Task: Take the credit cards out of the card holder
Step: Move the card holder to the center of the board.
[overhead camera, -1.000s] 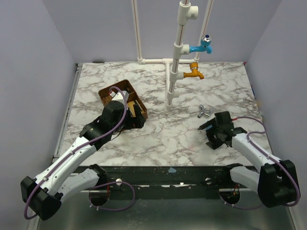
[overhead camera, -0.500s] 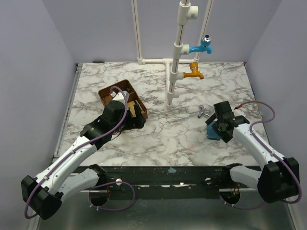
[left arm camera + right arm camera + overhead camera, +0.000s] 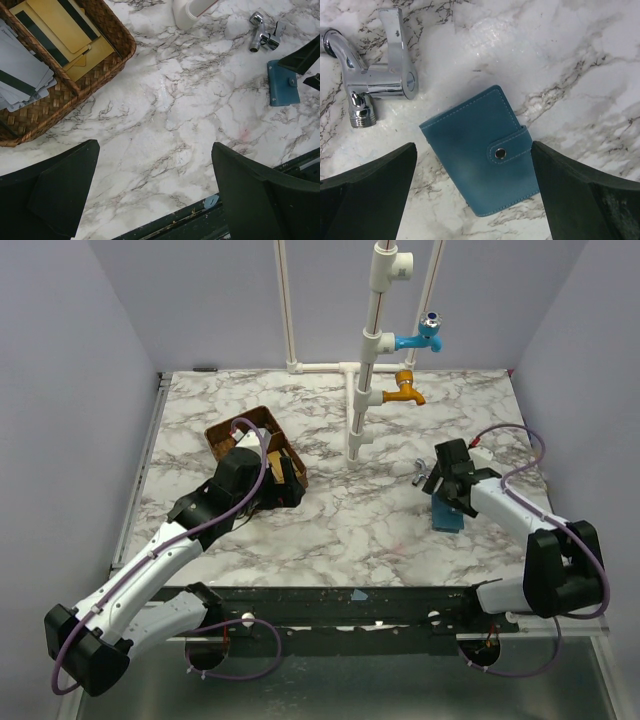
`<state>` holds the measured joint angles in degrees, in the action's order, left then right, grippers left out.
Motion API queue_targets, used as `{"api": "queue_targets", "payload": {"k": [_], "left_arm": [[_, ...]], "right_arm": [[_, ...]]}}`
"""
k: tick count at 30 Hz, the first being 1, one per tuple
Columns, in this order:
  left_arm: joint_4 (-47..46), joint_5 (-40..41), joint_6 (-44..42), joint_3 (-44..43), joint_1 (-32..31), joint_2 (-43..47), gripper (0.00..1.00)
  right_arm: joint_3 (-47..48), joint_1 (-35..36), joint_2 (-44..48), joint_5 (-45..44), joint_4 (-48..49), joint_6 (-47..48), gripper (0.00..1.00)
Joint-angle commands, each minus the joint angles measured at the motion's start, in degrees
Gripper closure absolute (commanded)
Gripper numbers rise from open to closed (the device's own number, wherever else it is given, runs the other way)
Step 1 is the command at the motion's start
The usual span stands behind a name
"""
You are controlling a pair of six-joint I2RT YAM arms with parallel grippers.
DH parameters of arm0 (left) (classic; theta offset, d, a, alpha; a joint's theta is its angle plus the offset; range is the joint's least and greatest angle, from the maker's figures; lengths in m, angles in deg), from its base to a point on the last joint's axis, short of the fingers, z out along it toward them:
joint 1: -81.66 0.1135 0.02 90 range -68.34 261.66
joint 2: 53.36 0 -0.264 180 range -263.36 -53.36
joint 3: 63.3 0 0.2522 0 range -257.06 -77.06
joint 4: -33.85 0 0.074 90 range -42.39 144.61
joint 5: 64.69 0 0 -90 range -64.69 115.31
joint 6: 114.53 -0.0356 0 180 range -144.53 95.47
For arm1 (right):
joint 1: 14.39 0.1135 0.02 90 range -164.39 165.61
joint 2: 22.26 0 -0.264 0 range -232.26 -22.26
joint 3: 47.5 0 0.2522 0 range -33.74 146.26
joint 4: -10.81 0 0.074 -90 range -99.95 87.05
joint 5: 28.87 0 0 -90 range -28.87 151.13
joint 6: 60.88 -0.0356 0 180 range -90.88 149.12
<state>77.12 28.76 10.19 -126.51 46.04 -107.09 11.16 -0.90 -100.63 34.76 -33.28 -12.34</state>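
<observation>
My right claw (image 3: 447,483) is spread wide and holds nothing. It hangs over the blue card holder (image 3: 480,165), which lies flat with its snap closed on the tabletop (image 3: 580,60) near the right edge, just beside a chrome tap fitting (image 3: 375,75). The fingers stand apart from the holder. My left claw (image 3: 155,145) is also spread wide and empty, over bare marble beside the woven tray (image 3: 55,100). Pale grey credit cards (image 3: 20,65) lie in one compartment of that tray, yellow cards (image 3: 55,22) in the next.
</observation>
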Motion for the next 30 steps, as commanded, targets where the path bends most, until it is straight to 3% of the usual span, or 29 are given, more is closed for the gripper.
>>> {"api": "queue_targets", "payload": {"k": [1, 5, 10, 23, 30], "left_arm": [[1.1, -1.1, -1.1, -1.9, 0.3, -0.1, 0.01], [1.4, -1.0, -1.1, -1.9, 0.3, 0.0, 0.02], [1.3, -1.2, -0.8, -2.0, 0.3, -0.4, 0.01], [1.2, -1.6, -0.4, -2.5, 0.3, -1.7, 0.01], [0.9, -1.9, -0.2, -2.5, 0.3, -2.4, 0.02]], "right_arm": [[-2.8, -2.4, -0.2, 1.3, 8.1, 4.9, 0.00], [-5.6, -5.4, 1.0, 7.3, 13.0, 6.2, 0.00], [-5.7, -5.6, 0.2, 8.8, 14.1, 6.3, 0.00], [-9.5, -5.5, 4.2, 17.3, 10.4, 1.9, 0.01], [-9.0, -3.8, 2.4, 17.0, 5.9, -0.9, 0.06]]}}
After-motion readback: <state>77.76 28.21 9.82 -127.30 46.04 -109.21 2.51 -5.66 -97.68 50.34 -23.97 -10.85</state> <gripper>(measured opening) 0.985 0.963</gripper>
